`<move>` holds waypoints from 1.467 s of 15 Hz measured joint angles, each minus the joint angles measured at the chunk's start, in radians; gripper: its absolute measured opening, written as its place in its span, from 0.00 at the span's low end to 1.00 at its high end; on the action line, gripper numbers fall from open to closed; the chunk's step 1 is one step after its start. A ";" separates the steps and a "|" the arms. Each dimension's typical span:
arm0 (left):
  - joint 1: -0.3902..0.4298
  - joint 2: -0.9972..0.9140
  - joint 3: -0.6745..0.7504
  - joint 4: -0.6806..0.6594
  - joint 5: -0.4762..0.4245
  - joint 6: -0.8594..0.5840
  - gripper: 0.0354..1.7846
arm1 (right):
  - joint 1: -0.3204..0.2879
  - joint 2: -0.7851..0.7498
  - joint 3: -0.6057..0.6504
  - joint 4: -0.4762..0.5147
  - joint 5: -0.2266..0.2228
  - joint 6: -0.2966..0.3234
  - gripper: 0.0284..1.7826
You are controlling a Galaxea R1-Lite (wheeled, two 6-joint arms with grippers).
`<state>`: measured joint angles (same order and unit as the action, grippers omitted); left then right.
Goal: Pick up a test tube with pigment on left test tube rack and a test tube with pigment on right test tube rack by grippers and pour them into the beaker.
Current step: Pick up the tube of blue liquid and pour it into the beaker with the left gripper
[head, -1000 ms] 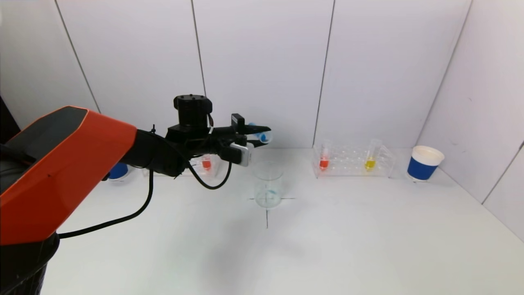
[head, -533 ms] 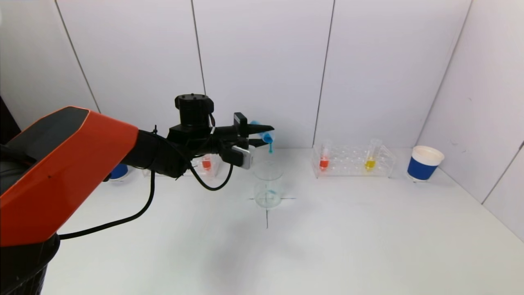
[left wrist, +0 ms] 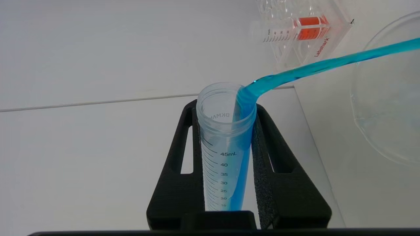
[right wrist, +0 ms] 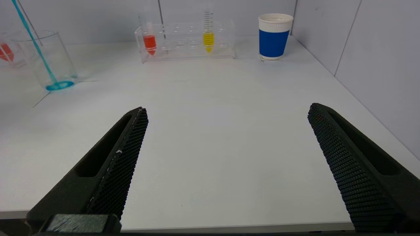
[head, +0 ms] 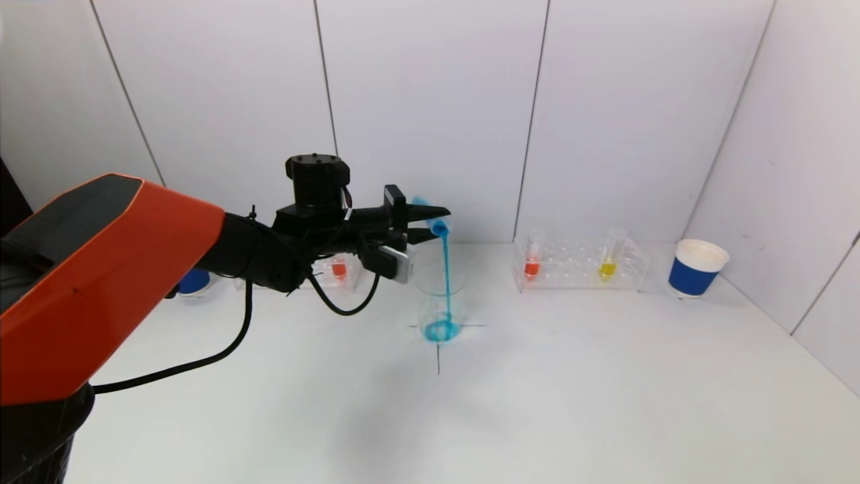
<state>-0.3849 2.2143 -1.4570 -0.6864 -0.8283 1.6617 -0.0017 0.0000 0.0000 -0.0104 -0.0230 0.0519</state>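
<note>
My left gripper (head: pixel 430 224) is shut on a clear graduated test tube (left wrist: pixel 226 144), tilted mouth-down above the glass beaker (head: pixel 440 302). A blue pigment stream (head: pixel 445 282) runs from the tube's lip into the beaker, and blue liquid pools at its bottom (right wrist: pixel 59 86). Behind my arm, the left test tube rack (head: pixel 339 272) holds a red-filled tube (left wrist: pixel 308 31). The right test tube rack (head: pixel 578 265) holds a red tube (head: pixel 532 259) and a yellow tube (head: pixel 608 259). My right gripper (right wrist: pixel 228 108) hangs open and empty over the table's near edge, out of the head view.
A blue and white paper cup (head: pixel 695 269) stands right of the right rack near the side wall. Another blue cup (head: pixel 195 281) shows partly behind my left arm. A black cross mark (head: pixel 438 349) lies under the beaker. White walls close the back and right.
The tube tipped further. The first blue drops became a steady stream, and blue liquid now collects in the beaker. The right arm has not moved.
</note>
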 joint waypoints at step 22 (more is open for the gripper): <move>0.023 0.034 -0.026 0.000 -0.001 0.223 0.23 | 0.000 0.000 0.000 0.000 0.000 0.000 0.99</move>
<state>-0.3617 2.2485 -1.4826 -0.6864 -0.8298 1.8849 -0.0017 0.0000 0.0000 -0.0104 -0.0230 0.0519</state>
